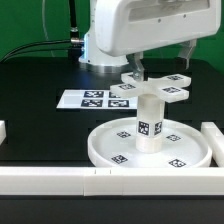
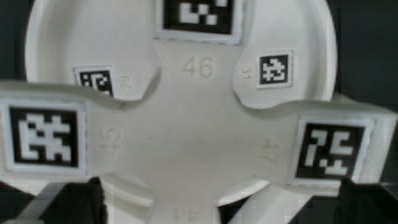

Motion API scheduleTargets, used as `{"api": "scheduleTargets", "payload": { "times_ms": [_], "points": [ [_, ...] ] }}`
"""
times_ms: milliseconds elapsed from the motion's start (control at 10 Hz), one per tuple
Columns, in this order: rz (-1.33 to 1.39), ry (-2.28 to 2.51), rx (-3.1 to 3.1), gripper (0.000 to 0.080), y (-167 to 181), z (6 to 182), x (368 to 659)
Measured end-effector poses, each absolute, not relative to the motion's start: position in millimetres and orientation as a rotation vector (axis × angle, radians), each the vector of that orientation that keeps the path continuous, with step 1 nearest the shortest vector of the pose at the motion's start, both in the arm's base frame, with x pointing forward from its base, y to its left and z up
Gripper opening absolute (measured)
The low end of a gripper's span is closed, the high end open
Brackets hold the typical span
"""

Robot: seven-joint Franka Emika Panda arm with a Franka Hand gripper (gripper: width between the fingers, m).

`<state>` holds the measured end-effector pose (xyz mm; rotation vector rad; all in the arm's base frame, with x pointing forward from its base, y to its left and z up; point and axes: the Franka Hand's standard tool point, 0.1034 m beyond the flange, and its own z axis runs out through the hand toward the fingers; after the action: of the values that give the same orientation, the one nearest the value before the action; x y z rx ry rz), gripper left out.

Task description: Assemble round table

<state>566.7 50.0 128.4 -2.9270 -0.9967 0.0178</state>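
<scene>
Exterior view: the round disc (image 1: 100,152) is lying flat on the black table (image 1: 35,120), rim upward, and everything else is being placed from it. The short thick post (image 1: 150,120) is standing upright at the disc's centre, and the cross-shaped foot (image 1: 160,88) is sitting level on top of the post, directly above the disc's middle. The claw (image 1: 163,60) is hanging just above the foot with its jaws standing wide apart, one on each side of the cross. It is not gripping anything that I can make out, and whether a jaw is brushing an arm of the foot I cannot tell.

The wrist view is looking straight down on the foot (image 2: 187,120), which is filling the picture and looking square to the camera.

By my judgement the job is nearing its end: all three parts are stacked in order. What is probably remaining is twisting the foot fully home, since the pictures are not showing how tight either joint is. The marker board (image 1: 85,98) is lying behind the disc, and a white border bar (image 1: 60,180) is running in front of it.
</scene>
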Motion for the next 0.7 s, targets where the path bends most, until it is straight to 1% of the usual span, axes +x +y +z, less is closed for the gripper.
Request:
{"api": "scheduleTargets", "payload": {
  "times_ms": [300,700],
  "points": [
    [0.024,-1.236,-2.838,0.0649,43,127.8,566],
    [-0.005,-1.778,-2.542,0.0649,34,125.7,566]
  ]
}}
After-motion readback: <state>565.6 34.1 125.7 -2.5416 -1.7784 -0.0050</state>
